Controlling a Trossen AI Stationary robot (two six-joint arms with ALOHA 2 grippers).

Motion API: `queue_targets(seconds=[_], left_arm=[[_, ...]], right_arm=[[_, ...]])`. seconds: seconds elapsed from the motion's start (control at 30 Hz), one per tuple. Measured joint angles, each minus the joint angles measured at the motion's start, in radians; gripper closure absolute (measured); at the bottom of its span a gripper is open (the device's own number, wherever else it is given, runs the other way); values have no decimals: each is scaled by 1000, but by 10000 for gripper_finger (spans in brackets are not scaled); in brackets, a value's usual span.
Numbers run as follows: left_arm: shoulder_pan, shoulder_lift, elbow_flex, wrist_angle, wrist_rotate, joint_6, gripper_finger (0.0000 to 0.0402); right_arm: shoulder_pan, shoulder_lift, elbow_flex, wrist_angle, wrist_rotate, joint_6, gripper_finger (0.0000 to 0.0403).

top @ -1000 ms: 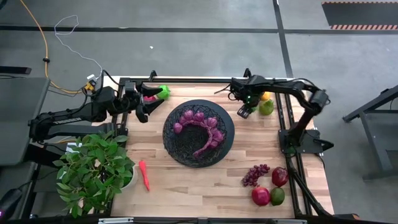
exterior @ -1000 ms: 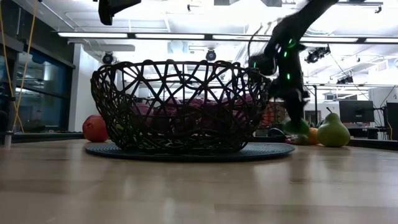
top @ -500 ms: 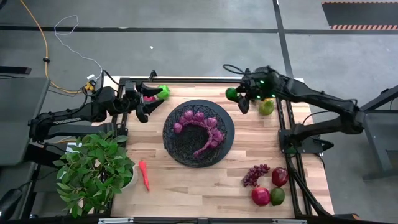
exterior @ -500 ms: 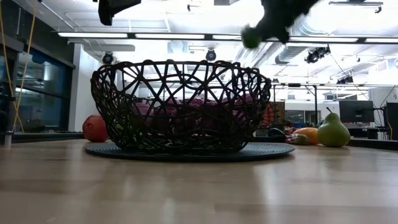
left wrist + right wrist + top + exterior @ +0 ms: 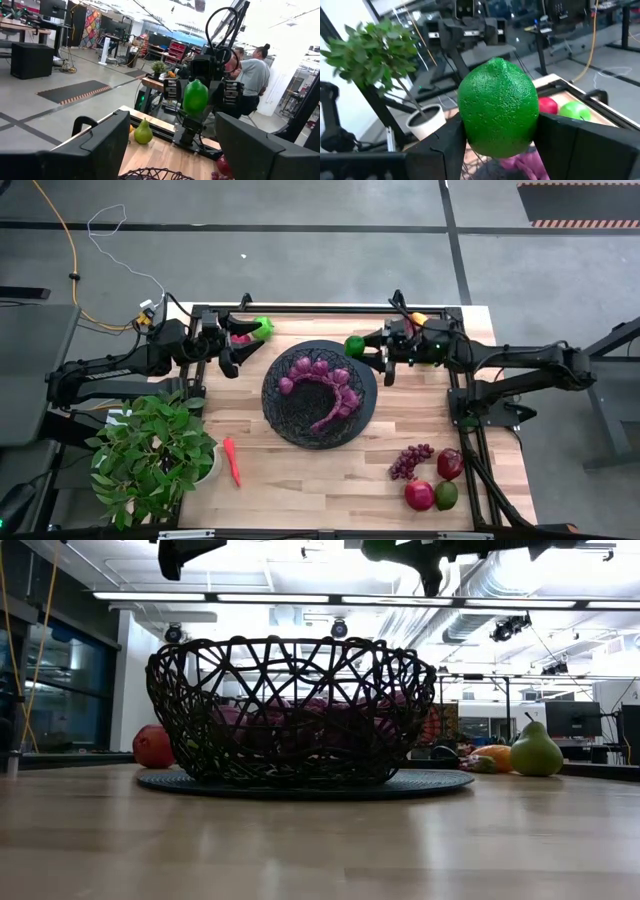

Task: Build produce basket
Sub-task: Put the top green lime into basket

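The black mesh basket (image 5: 290, 415) stands mid-table with a braided string of purple bulbs inside. My right gripper (image 5: 366, 352) is shut on a green lime (image 5: 354, 345), high over the basket's far right rim; the lime fills the right wrist view (image 5: 497, 107) and shows in the left wrist view (image 5: 195, 96). My left gripper (image 5: 232, 348) waits open and level at the far left, beside a red and a green fruit (image 5: 254, 332). A pear (image 5: 536, 752) and an orange fruit (image 5: 493, 754) stand on the table at the far right. My right gripper pinches the lime between its two fingers (image 5: 570, 142), one on each opposite side of the fruit (image 5: 470, 127). The fingers lie level and come from the table's right side, pointing at the left arm. The lime is lifted clear of table and basket.
A leafy potted plant (image 5: 150, 455) fills the near left corner, with a slim red pepper (image 5: 232, 461) beside it. Grapes and several round fruits (image 5: 436, 485) lie at the near right. People (image 5: 252, 75) stand beyond the table.
My right gripper has risen from beside the pear with the lime, tipped from pointing down to level, and swung toward the table's left, over the basket's far right rim. The lime has gone from table height to well above the basket.
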Motion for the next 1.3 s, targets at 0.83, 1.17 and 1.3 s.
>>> queue_targets(seconds=[0.83,1.17,1.3], left_arm=[[0,0,0,-31,-17,0,122],[0,0,0,-30,-34,0,122],[0,0,0,-34,-34,0,122]], right_arm=[[4,4,-11,-8,3,33,222],[4,298,291,-403,-69,-41,222],[12,452,419,-509,-148,-112,222]])
